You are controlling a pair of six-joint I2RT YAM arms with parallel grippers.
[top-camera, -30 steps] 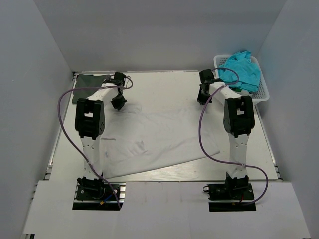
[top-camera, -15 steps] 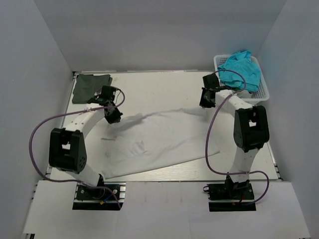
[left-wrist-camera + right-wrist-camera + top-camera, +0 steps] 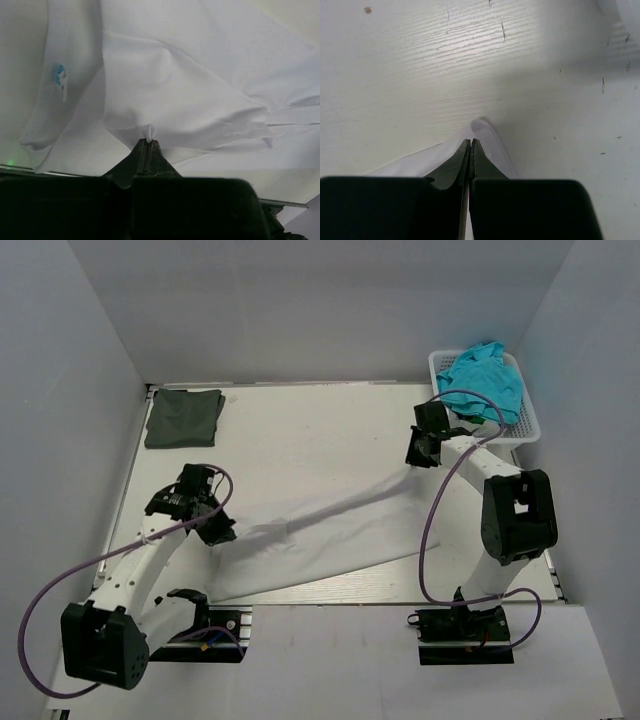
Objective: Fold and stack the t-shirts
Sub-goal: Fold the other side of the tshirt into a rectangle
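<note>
Our left hand (image 3: 148, 142) has its fingers pressed together on a small peak of the white t-shirt (image 3: 175, 90). The cloth fans away from that pinch in loose folds, and the neck label (image 3: 60, 76) lies off to one side. Our right hand (image 3: 471, 142) is likewise closed tight on a fold of the same shirt, just above the bare counter (image 3: 420, 60).

From above, the shirt is drawn into a long ridge between the two pinches, running from near left to far right. The rest of it lies slack on the near part of the counter. The dark olive-green t-shirt (image 3: 183, 417) lies folded in the far left corner, well apart. A basket (image 3: 527, 423) holding teal cloth (image 3: 485, 380) stands at the far right.

We judge that the white shirt is being stretched out for a fold. To do it well, we should:
- hold both pinches firm and the tension even;
- move the hands together at one height, so the held edge comes down straight;
- let go only once the cloth rests flat.

The left pinch has very little cloth and could slip.
</note>
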